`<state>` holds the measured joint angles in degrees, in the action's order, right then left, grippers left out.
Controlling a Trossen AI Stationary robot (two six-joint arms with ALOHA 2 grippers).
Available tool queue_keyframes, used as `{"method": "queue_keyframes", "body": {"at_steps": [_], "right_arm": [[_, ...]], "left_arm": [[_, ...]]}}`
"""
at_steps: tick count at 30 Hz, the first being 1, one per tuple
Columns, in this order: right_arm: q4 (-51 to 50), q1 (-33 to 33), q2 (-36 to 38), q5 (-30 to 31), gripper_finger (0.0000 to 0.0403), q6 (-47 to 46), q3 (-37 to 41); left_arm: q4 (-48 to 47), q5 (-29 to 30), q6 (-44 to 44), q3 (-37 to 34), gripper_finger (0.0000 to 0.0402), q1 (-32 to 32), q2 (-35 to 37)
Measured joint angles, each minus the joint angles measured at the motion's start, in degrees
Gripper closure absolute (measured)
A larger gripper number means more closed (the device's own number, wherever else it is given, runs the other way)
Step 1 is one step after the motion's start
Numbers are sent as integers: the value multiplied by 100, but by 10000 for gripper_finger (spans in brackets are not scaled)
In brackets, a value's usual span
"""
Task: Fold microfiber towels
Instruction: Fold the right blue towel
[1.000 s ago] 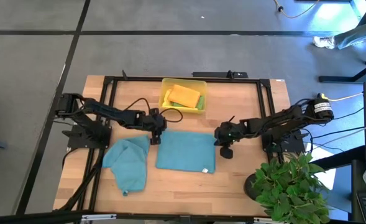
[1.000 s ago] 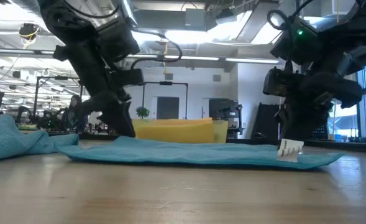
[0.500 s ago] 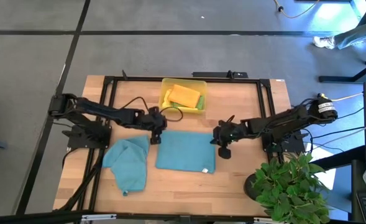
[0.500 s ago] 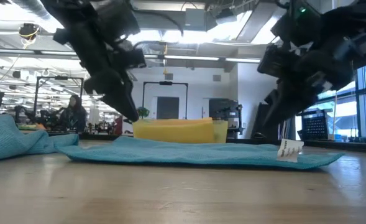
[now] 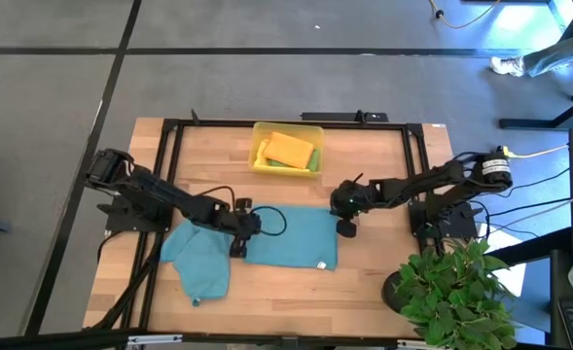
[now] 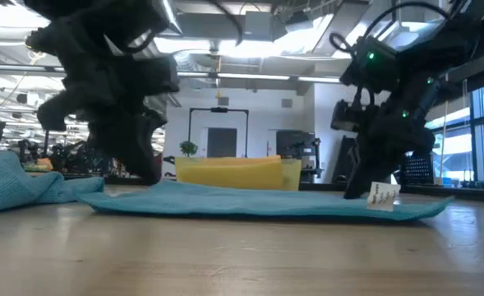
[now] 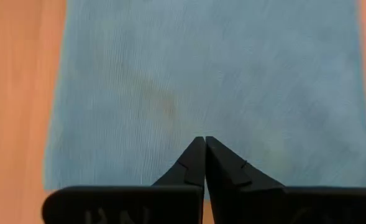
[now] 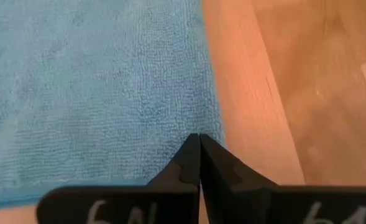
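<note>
A teal towel (image 5: 288, 236) lies spread flat on the table's middle; it also shows in the low view (image 6: 258, 201). A second teal towel (image 5: 198, 258) lies crumpled to its left. The orange, yellow and green towels (image 5: 288, 151) lie in the yellow tray (image 5: 260, 131). My left gripper (image 5: 247, 231) is shut, low over the flat towel's left edge (image 7: 204, 140). My right gripper (image 5: 338, 214) is shut, low over the towel's right edge near its far corner (image 8: 199, 137). My left gripper's shut fingertips (image 7: 195, 149) point down over the flat towel just inside its left edge (image 7: 170, 106); I cannot tell whether they touch it. My right gripper's shut fingertips (image 8: 192, 146) stand at the towel's right edge (image 8: 210, 112); I cannot tell whether they touch it.
A potted plant (image 5: 451, 292) stands at the near right corner. A black frame (image 5: 286, 123) runs around the table. Bare wood lies in front of the flat towel (image 5: 286, 292) and right of it (image 5: 383, 253).
My left gripper has gone from the flat towel's far left corner toward the table's near edge along the towel's left edge. My right gripper has gone a little toward the far edge. The flat towel has stayed where it was.
</note>
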<state>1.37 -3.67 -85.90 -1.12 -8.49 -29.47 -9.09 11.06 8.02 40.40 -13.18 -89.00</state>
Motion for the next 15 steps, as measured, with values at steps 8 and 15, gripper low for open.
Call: {"method": "queue_keyframes", "body": {"at_steps": [8,15], "right_arm": [[-11,126,-223,-365,399,-205,-28],[-269,667,-217,-455,399,-861,-31]], "left_arm": [[154,57,-86,37,401,558,-647],[247,50,-1020,15,399,1304,-596]]}}
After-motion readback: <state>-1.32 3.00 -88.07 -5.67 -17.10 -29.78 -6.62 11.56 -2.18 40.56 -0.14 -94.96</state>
